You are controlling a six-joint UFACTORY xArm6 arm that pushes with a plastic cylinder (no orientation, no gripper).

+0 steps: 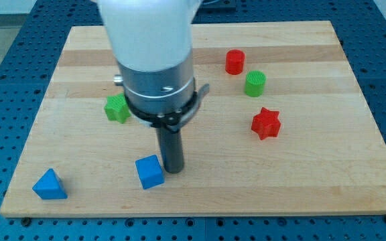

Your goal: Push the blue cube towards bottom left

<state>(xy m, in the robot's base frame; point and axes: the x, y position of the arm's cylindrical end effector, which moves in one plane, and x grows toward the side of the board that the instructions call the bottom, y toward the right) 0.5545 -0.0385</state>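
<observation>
The blue cube point(150, 172) sits on the wooden board point(313, 174) near the view's bottom, left of centre. My tip point(173, 170) stands just to the right of the cube, touching it or nearly so. The arm's white and grey body fills the view's top centre above the rod.
A blue triangular block point(49, 185) lies at the view's bottom left. A green block point(117, 108) sits left of the arm, partly hidden by it. A red cylinder point(234, 62), a green cylinder point(254, 84) and a red star point(266, 123) lie on the right.
</observation>
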